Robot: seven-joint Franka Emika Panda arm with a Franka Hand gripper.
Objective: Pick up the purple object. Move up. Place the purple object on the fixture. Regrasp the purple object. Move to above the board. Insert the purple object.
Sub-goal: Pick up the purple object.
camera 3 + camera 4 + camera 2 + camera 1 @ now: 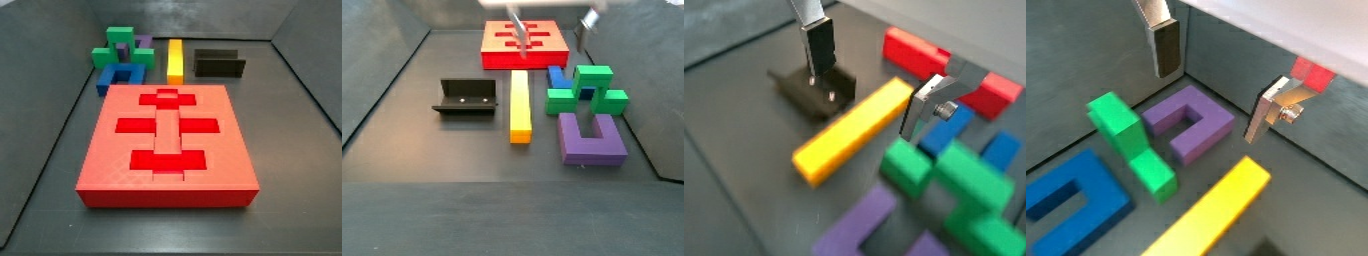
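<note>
**Gripper hangs open above the pieces; purple block lies untouched on the floor**

Dark grey flooring (pixel 422 210) with grey walls around it carries every piece. By far the biggest thing on it is the large flat red rectangular board (pixel 167 140), whose top shows cross- and bar-shaped recesses. Beyond the board's far end in a side view lie the loose parts: the small purple U-shaped plastic block (pixel 592 138), a green stepped block (pixel 587 88), a blue U-shaped block (pixel 557 77) and a long yellow bar (pixel 520 104).

The purple block rests flat on the floor, apart from the gripper. In a side view it sits just beside the green block, with the yellow bar lying alongside and a clear strip of floor between them. In a wrist view the same purple block (pixel 1188 124) lies with the green block (pixel 1133 141) close by its side, the blue block (pixel 1073 203) nearby and the yellow bar (pixel 1213 215) close at hand.

On the yellow bar's other side stands the fixture (pixel 465 97), a dark L-shaped bracket on a base plate (bare on top).

The two-finger gripper (pixel 1213 75) hovers above the pieces, its flat silver fingers (pixel 1165 45) spread wide and holding nothing. In a side view the gripper (pixel 549 22) shows at the frame's upper edge, over the board's end.
</note>
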